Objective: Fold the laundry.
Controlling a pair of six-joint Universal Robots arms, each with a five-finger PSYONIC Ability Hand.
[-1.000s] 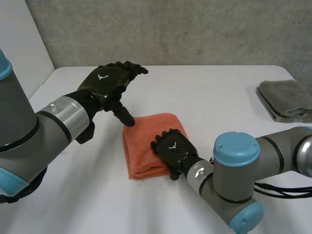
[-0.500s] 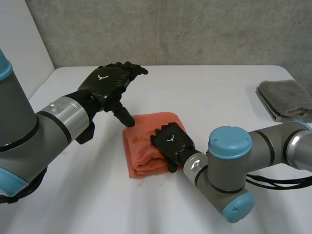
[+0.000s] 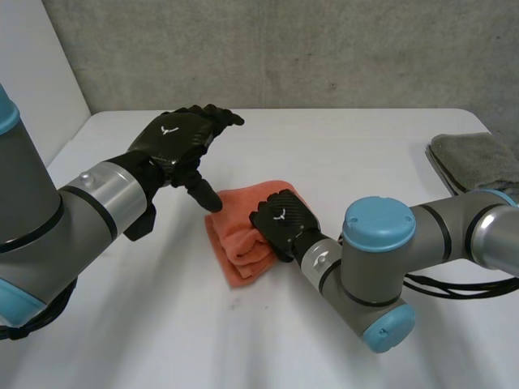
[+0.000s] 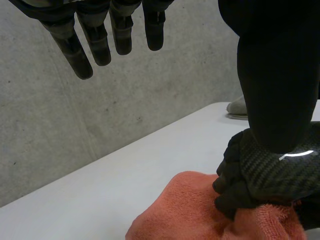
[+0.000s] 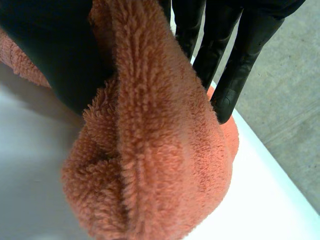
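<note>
An orange towel (image 3: 239, 243) lies folded and bunched in the middle of the white table (image 3: 365, 146). My right hand (image 3: 281, 223) sits on its right side. In the right wrist view the orange towel (image 5: 150, 150) is pinched between the thumb (image 5: 50, 55) and the fingers (image 5: 235, 45), a thick fold bulging out past them. My left hand (image 3: 174, 138) hovers open above the towel's far left corner, its thumb pointing down well above the cloth. In the left wrist view its straight fingers (image 4: 95, 40) hang above the towel (image 4: 185, 210), with the right hand (image 4: 270, 170) on the cloth.
A folded grey towel (image 3: 478, 166) lies at the table's right edge, well away from both hands. A concrete wall runs behind the table. Bare table surface lies in front of and to the left of the orange towel.
My right hand has moved up and away over the orange towel and closed on it, bunching the cloth narrower. The left hand has hardly moved.
</note>
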